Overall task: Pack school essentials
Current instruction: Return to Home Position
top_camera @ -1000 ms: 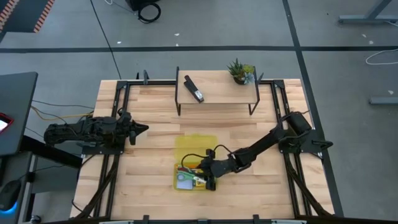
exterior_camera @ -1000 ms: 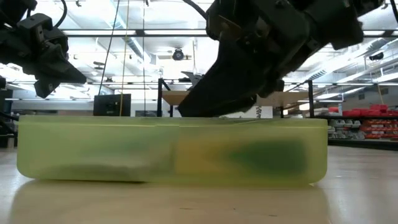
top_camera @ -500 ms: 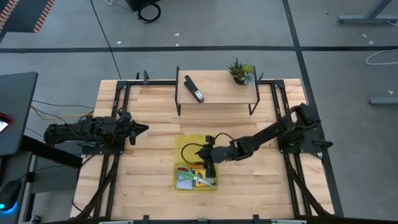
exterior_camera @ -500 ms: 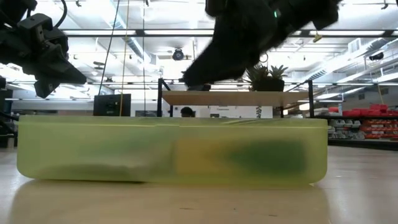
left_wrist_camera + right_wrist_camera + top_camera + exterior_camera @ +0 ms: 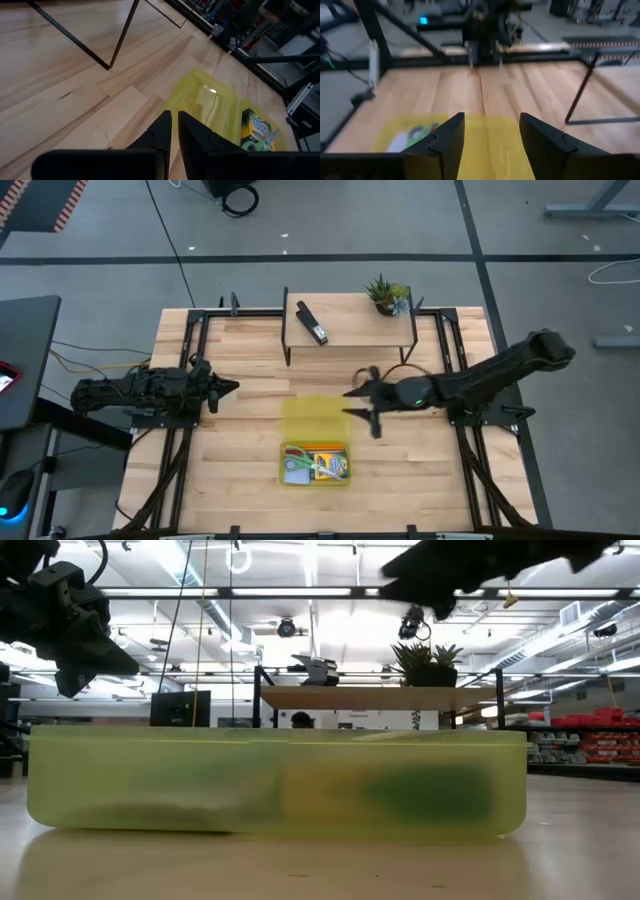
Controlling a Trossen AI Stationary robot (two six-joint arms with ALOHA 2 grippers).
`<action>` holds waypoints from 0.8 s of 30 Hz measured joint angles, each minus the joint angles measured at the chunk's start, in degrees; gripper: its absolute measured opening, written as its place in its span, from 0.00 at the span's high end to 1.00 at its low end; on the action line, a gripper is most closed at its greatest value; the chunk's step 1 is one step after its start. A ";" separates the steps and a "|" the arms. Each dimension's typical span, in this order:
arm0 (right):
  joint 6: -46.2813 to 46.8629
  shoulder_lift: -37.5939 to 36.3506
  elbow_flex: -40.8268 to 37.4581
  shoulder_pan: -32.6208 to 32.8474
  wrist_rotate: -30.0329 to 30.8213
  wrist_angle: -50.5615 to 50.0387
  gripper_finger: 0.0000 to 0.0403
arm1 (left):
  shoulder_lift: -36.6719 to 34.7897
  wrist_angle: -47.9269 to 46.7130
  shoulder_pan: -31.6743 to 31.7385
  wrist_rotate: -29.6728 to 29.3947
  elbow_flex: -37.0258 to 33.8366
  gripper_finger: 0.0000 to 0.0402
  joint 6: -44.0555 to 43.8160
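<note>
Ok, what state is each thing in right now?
Yellow case: open, lid folded back, holding supplies.
Green scissors: inside the case.
Crayon box: inside the case.
Black stapler: lying on the shelf.
Left hand: shut, empty, parked left.
Right hand: open, empty, raised beside the lid.

right gripper (image 5: 351, 402) hovers half open on its outstretched arm; left gripper (image 5: 231, 387) waits, pinched closed.

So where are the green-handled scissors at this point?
In the high view, the green-handled scissors lie inside the open yellow case, in its filled half nearest the table's front edge, by the crayon box.
</note>
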 joint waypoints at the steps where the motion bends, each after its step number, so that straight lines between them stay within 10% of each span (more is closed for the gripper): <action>1: 0.07 -2.96 -1.63 -0.26 0.00 0.10 0.51 | 0.00 0.00 -0.02 0.00 0.00 0.90 -0.02; 16: 6.88 -38.02 -16.47 -3.93 1.82 -0.01 0.52 | 0.00 0.02 -0.02 0.00 0.00 0.92 -0.02; 24: 11.92 -47.08 -16.67 -3.93 -4.78 -3.61 0.69 | 0.00 0.00 0.00 -0.02 0.00 0.90 0.00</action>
